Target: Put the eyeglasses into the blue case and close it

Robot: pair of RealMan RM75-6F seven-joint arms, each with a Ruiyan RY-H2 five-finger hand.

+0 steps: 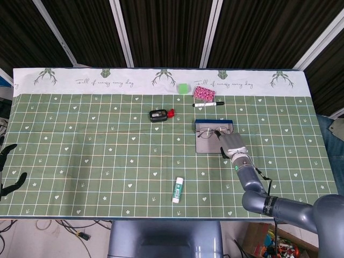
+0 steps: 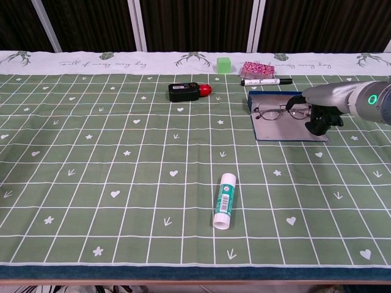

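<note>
The eyeglasses (image 1: 210, 131) (image 2: 281, 112) lie on the grey inside of the open blue case (image 1: 207, 145) (image 2: 282, 129), which sits right of the table's centre. The case's blue edge faces the far side. My right hand (image 1: 232, 144) (image 2: 321, 112) is at the case's right end. Its fingers are curled around the right end of the frame, whose right side still lies flat. My left hand (image 1: 8, 171) shows only at the far left edge of the head view, fingers apart, holding nothing.
A white glue stick (image 1: 178, 190) (image 2: 223, 200) lies near the front. Behind the case lie a black marker (image 2: 266, 81), a pink pouch (image 2: 255, 68) and a green cube (image 2: 225, 64). A black device with a red tip (image 2: 187, 91) sits at the back centre.
</note>
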